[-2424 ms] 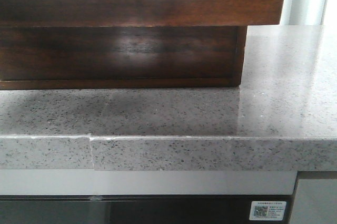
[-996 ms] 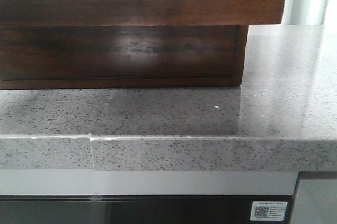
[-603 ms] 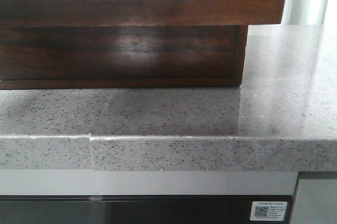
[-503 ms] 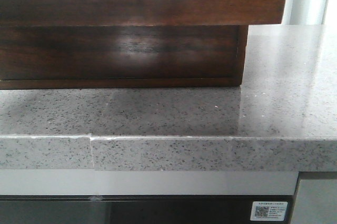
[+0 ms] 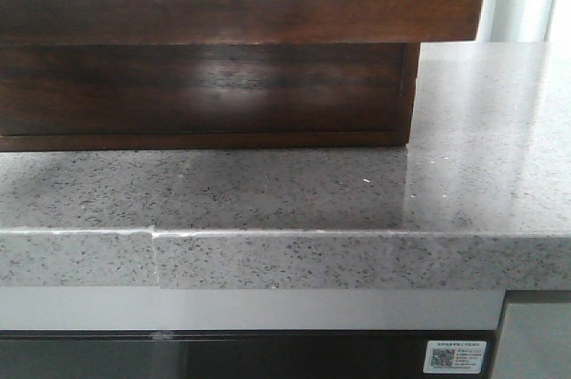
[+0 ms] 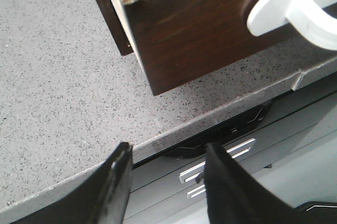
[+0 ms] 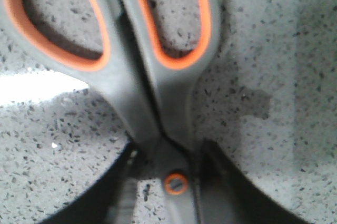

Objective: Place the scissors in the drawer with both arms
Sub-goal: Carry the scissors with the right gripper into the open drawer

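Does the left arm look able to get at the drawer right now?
Probably yes. The left gripper is open and empty, hanging over the edge of the countertop, and nothing lies between it and the dark wooden drawer. Its white handle is unobstructed too.

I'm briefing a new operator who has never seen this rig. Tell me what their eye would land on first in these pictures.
The grey-handled scissors with orange-lined finger loops fill the right wrist view, lying on the speckled grey stone countertop, with the right gripper open around their orange pivot screw. Next comes the dark reddish-brown glossy wooden drawer, jutting out over the counter in the front view. The left gripper hangs open and empty by the counter's edge.
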Tool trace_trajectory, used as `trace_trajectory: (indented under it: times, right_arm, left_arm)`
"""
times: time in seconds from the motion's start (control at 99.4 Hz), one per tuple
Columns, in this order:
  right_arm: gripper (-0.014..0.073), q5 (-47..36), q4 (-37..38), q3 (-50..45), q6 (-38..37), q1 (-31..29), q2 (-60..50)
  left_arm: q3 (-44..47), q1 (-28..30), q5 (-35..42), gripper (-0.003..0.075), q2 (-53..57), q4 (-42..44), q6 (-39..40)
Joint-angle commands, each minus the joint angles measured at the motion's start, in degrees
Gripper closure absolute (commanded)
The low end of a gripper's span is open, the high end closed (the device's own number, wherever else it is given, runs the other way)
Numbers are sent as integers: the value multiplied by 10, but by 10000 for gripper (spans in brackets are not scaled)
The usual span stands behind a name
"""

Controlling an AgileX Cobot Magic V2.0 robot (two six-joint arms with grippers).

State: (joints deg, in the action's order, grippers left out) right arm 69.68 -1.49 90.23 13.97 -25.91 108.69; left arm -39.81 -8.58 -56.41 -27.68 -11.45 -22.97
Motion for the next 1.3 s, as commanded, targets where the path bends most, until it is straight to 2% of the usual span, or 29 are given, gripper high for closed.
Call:
trace_trajectory:
  times: [0.0,0.07,0.211,0.513,0.624,0.785,0.996,1.287]
  right_arm:
    - [535,6,-5,17,10,-4,-25]
    - [582,6,-10,17,17,-4,-26]
    - [617,6,-15,17,21,-3,-30]
    - [617,-3,-58,17,48,-2,-83]
    - [617,-11,-104,17,72,1,-129]
    - [617,-39,-126,17,99,33,-218]
    - [617,-79,-126,33,121,136,-332]
    - [617,-73,-125,135,150,378,-358]
  left_arm:
    - [-19,-4,37,428,-5,-9,6]
    - [-19,-4,37,427,-5,-9,6]
    - [-19,-4,37,428,-5,-9,5]
    - [-19,-4,37,428,-5,-9,5]
    - [-19,-4,37,428,-5,-9,5]
    - [-19,-4,37,428,-5,-9,5]
    - [-19,-4,39,428,-5,-9,5]
    - [-19,-4,46,428,-5,-11,5]
